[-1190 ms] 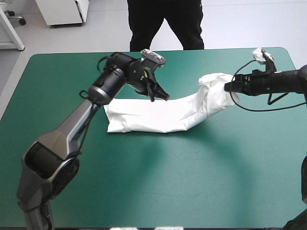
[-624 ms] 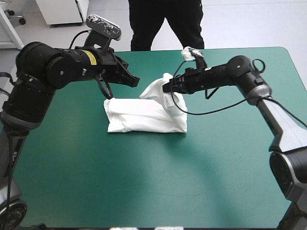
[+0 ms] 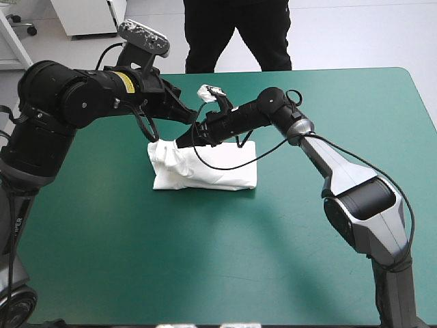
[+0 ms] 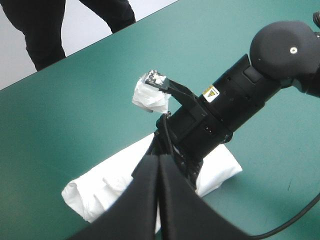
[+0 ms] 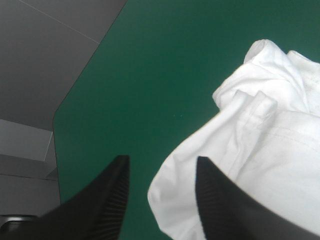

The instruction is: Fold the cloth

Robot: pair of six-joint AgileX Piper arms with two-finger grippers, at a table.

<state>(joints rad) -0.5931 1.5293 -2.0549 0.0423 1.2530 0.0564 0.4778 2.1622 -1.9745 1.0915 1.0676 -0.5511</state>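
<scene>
The T-shirt (image 3: 218, 171) is down on the surface (image 3: 205, 260) as a compact folded bundle, left of centre and a little toward the far edge. That's a big change from earlier, when it lay stretched out long toward the right side with one end pinched and lifted. Just before this, that end was in the air, arching over the bundle; now it lies folded onto the rest, and the pile is shorter and flatter. The right end effector (image 3: 180, 143) has swept well across from the right side and sits low over the bundle's left end. Its own view shows it (image 5: 162, 159) released, black fingers (image 5: 112, 190) standing apart, with the T-shirt (image 5: 270, 150) ahead of and beside one finger and part of it still between them. So the grip it had earlier is gone. The left end effector (image 3: 192, 116) has barely moved since just before: raised above the bundle's far side, close by the right wrist. Its own view has it (image 4: 159, 157) clenched into one pointed arch on nothing, the T-shirt (image 4: 100, 187) lying beneath and beyond it. In the first frame it was low over the cloth.
</scene>
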